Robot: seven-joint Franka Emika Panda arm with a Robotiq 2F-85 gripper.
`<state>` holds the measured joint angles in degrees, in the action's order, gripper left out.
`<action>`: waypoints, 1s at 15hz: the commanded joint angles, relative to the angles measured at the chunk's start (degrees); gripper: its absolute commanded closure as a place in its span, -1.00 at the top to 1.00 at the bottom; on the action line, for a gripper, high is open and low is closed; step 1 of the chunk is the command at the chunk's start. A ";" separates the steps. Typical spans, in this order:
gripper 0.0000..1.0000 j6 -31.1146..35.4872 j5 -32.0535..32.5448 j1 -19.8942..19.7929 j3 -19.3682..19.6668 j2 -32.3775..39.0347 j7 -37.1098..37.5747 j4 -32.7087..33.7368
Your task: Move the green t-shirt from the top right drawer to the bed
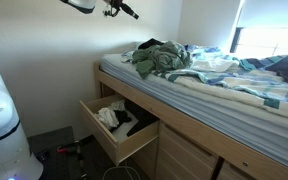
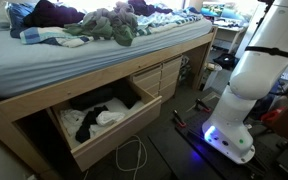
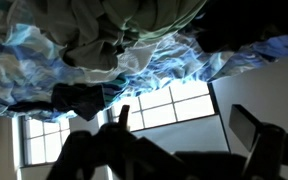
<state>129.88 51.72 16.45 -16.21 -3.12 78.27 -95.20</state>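
Pale walls and a bright window (image 1: 256, 40) closed in the small bedroom, and the bed (image 1: 219, 100) filled most of it. The green t-shirt (image 1: 162, 60) lay on the bed as a crumpled heap near the wall end, among blue striped bedding. It was bunched so much that I could not name a long axis.

The gripper (image 1: 114, 8) hung high over the bed edge, well apart from the cloth. In an exterior view the shirt lay at about 4 o'clock from it. In the wrist view the fingers (image 3: 124, 120) stood apart with nothing between them, only the window behind, and the green folds (image 3: 154, 25) were at 12 o'clock.

Below, the open drawer (image 1: 124, 148) held only white and dark clothes (image 1: 112, 117), and no green was visible there.

I judged that the shirt had reached its place and that the task was nearly finished. If a new grasp were needed, the single arm would have to go down and toward 4 o'clock, because the heap was not directly under the fingers.
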 commanded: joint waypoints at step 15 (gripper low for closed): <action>1.00 -5.73 -44.60 1.38 -2.85 -5.19 -37.81 -1.90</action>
<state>126.62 10.33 18.85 -19.38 -6.13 44.63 -95.36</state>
